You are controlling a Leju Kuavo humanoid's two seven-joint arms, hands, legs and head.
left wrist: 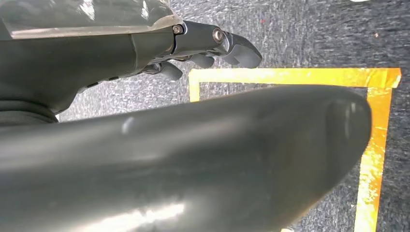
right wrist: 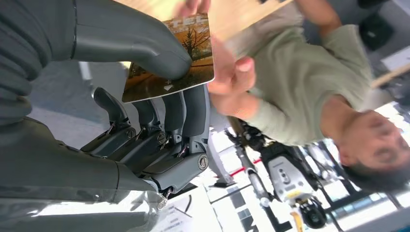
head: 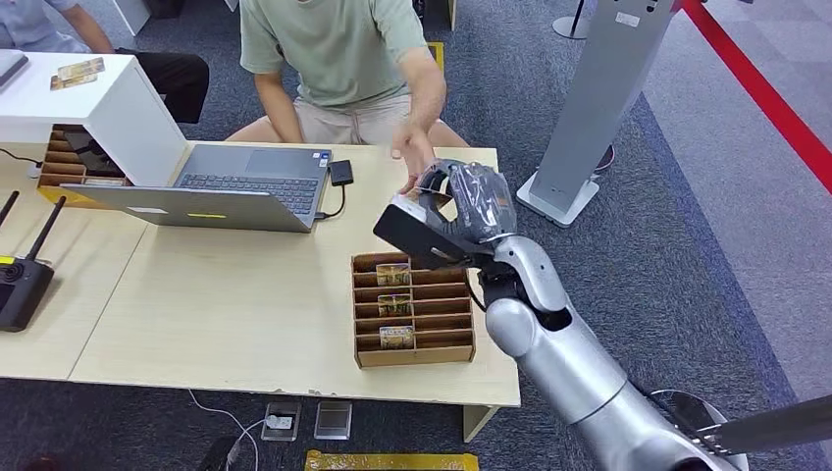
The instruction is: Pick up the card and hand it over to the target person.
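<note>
My right hand (head: 461,211) is raised over the table's far right part, above the brown card rack (head: 414,309). It pinches a card (right wrist: 179,63) with an autumn tree picture between thumb and fingers; the card's pale edge (head: 404,204) shows on the hand's far side. A person in a green shirt (head: 334,44) sits across the table, and their hand (head: 414,157) reaches to the card. Their fingers (right wrist: 232,82) touch its far edge. My left hand (left wrist: 145,121) hangs over grey carpet, holding nothing, fingers (left wrist: 212,46) apart.
The rack holds several more cards (head: 394,275). An open laptop (head: 226,186) stands at the table's far left, a black controller (head: 20,280) on the neighbouring table. A white stand (head: 598,98) rises right of the table. Yellow tape (left wrist: 290,76) marks the floor.
</note>
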